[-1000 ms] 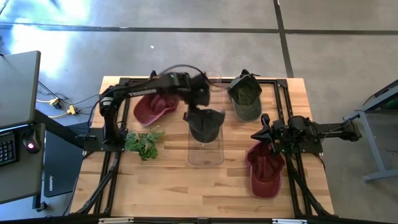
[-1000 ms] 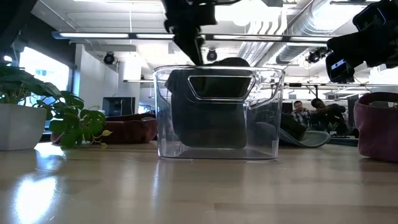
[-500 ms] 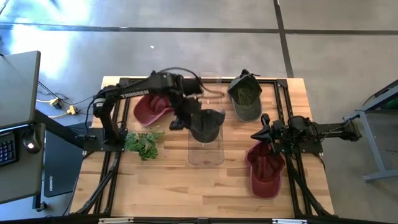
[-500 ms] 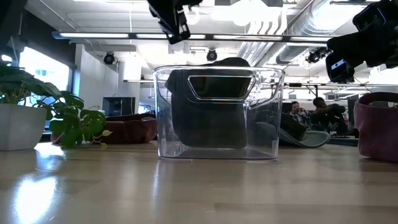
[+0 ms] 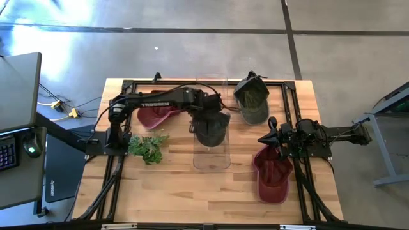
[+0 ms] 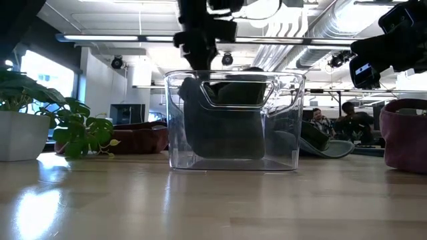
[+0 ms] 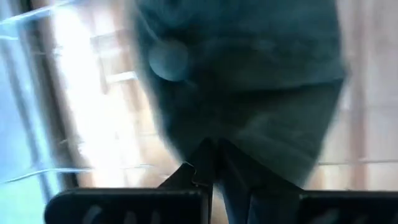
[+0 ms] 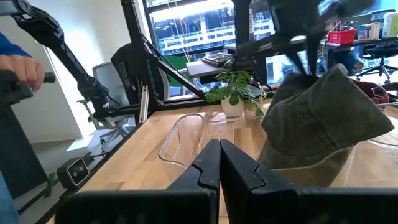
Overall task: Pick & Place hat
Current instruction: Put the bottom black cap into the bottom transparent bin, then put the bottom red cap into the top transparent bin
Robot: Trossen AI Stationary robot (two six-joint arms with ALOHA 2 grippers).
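Observation:
A dark cap, the hat [image 5: 212, 130], lies in a clear plastic bin [image 5: 211, 156] at the table's middle, its crown up at the bin's rim [image 6: 250, 69]. My left gripper [image 5: 202, 119] reaches over the bin's far left corner and points down. Its fingers are shut, and in the left wrist view [image 7: 210, 155] they stand right at the hat's cloth [image 7: 249, 93]. My right gripper [image 5: 263, 138] waits shut at the table's right and points toward the bin, with nothing between its fingers [image 8: 219, 155]. My left gripper comes at the hat from above and from the table's left, its shut fingertips at the hat's left edge [image 7: 186, 146]. I cannot tell whether they touch the cloth or have any of it between them. The hat rests in the bin.
A maroon hat [image 5: 157, 114] lies at the back left, a green hat [image 5: 252, 102] at the back right, and another maroon hat [image 5: 273, 174] below my right gripper. A small potted plant [image 5: 147, 146] stands left of the bin. A person's blue sleeve [image 8: 11, 81] shows beyond the table.
My left gripper has shut. It first rose and swung toward the table's left edge, away from the bin. Then it came back down to the bin's far left rim beside the hat. The hat has stayed in the bin.

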